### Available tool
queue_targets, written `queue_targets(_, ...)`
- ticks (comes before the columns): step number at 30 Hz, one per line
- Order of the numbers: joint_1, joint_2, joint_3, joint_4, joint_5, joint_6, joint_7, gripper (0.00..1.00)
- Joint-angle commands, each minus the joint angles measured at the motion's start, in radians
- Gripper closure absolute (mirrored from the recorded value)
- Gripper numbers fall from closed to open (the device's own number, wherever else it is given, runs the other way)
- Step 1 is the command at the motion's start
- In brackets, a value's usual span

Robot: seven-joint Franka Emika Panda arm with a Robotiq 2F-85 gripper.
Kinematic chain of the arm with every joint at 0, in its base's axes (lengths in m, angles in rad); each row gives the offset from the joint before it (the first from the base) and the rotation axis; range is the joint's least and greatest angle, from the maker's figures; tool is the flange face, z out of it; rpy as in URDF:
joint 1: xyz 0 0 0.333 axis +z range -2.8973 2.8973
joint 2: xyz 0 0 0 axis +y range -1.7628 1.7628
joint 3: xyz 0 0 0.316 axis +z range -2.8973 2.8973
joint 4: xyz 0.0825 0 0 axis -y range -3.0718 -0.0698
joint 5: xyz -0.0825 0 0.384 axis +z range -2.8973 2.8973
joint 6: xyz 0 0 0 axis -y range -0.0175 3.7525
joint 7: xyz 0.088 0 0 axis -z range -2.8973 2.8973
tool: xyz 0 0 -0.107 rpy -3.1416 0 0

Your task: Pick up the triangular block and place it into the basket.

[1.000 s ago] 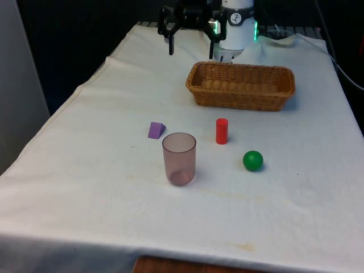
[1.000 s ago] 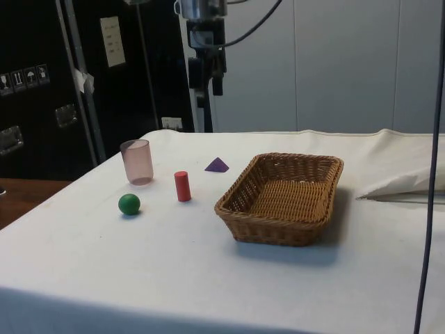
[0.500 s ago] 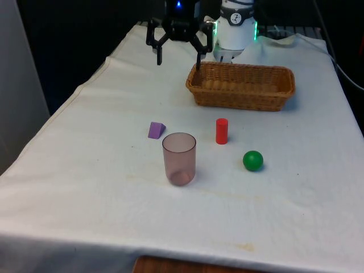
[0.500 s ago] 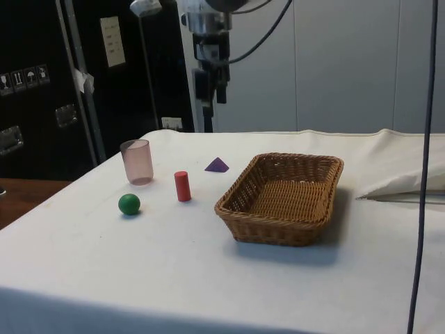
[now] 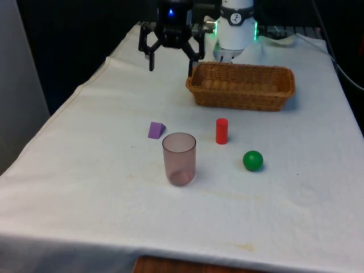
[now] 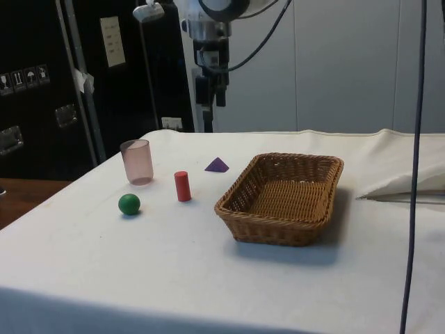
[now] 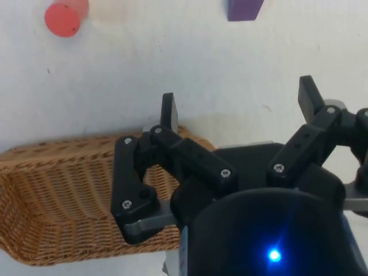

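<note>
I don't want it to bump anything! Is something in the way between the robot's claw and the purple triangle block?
Nothing visible is. The black two-finger gripper hangs open above bare cloth; the purple triangular block lies apart from the pink plastic cup and the red cylinder.

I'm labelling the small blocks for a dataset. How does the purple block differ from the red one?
The purple triangular block is a low wedge with slanted faces; the red cylinder is round and stands upright, taller. In the front view the purple triangular block lies just behind the pink cup, to its left, while the red cylinder stands to the cup's right, nearer the green ball. Both rest untouched on the white cloth, outside the basket.
</note>
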Motion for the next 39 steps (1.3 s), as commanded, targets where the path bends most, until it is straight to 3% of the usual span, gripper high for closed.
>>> queue_targets(1, -0.003, 0.006, 0.006, 0.005, 0.016, -0.002, -0.012, 0.00)
queue_targets(4, 0.000, 0.008, 0.000, 0.006, 0.003, 0.000, -0.001, 0.00)
queue_targets(12, -0.012, 0.046, 0.007, 0.017, 0.045, 0.021, -0.030, 0.00)
queue_targets(13, -0.002, 0.046, -0.004, 0.018, 0.027, 0.013, -0.015, 0.00)
queue_targets(14, -0.013, 0.050, 0.006, 0.018, 0.051, 0.025, -0.037, 0.00)
queue_targets(21, -0.021, 0.087, -0.007, 0.022, 0.133, 0.051, -0.115, 0.00)
queue_targets(22, -0.009, 0.086, -0.019, 0.022, 0.111, 0.044, -0.095, 0.00)
queue_targets(23, -0.022, 0.097, -0.008, 0.025, 0.157, 0.053, -0.136, 0.00)
queue_targets(29, -0.021, 0.130, -0.010, 0.045, 0.218, 0.051, -0.185, 0.00)
queue_targets(30, -0.012, 0.127, -0.022, 0.041, 0.201, 0.047, -0.172, 0.00)
queue_targets(31, -0.020, 0.137, -0.010, 0.050, 0.225, 0.051, -0.189, 0.00)
queue_targets(37, -0.018, 0.188, -0.009, 0.088, 0.249, 0.051, -0.201, 0.00)
queue_targets(38, -0.011, 0.187, -0.019, 0.086, 0.235, 0.047, -0.190, 0.00)
queue_targets(39, -0.018, 0.194, -0.008, 0.091, 0.250, 0.052, -0.202, 0.00)
